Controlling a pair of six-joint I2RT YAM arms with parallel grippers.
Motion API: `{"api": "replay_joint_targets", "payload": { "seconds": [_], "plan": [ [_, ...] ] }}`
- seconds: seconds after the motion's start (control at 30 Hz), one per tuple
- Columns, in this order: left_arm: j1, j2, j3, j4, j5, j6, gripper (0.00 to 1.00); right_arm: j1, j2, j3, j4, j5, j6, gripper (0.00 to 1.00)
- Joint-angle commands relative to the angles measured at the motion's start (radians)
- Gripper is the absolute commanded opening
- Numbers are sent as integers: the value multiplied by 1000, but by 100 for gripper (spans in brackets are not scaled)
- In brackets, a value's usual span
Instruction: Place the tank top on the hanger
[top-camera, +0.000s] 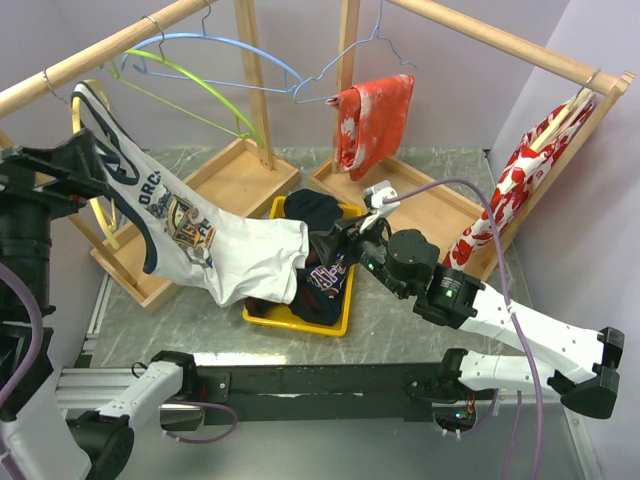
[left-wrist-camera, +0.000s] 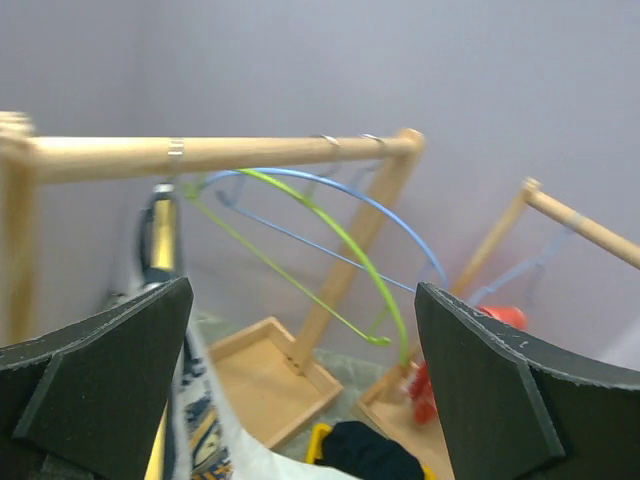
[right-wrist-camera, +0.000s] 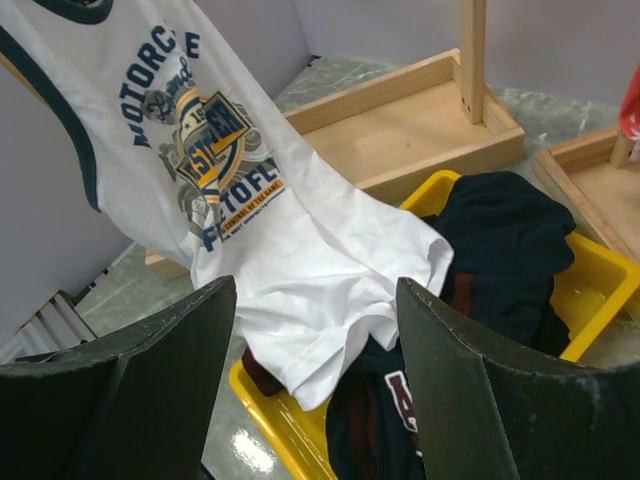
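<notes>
The white tank top with the navy "Motorcycle" print hangs at the left rail, its upper part over the yellow hanger. It slopes down so its hem lies on the dark clothes in the yellow bin. My left gripper is open beside the shirt's top; in the left wrist view the gripper has the hanger and the shirt at its left finger. My right gripper is open over the bin; in the right wrist view the gripper hovers above the shirt's hem.
A lime-green hanger and a light-blue hanger hang on the left rail. Dark clothes fill the bin. Red-and-white floral garments hang at the centre and right. Wooden rack bases lie behind the bin.
</notes>
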Motion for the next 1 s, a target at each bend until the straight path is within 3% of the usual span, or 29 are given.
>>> {"api": "replay_joint_targets", "payload": {
  "seconds": [0.0,0.17,0.27,0.33,0.57,0.8,0.97],
  "plan": [
    [1,115,0,-23,298,-18,99,6,-68,-42,42,40,22,73],
    [0,77,-231,113,470,-94,100,6,-131,-114,33,95,43,74],
    [-32,36,-391,169,489,-117,99,7,-177,-163,25,127,63,75],
    [-77,15,-503,181,458,-122,100,4,-205,-197,25,138,74,75],
    [-403,-61,-811,229,213,-163,99,4,-225,-259,22,159,124,76],
    [-512,-69,-1127,289,116,-243,99,4,-237,-300,22,153,155,76],
    [-552,-6,-1196,359,81,-239,100,4,-215,-295,10,146,164,76]
  ]
}}
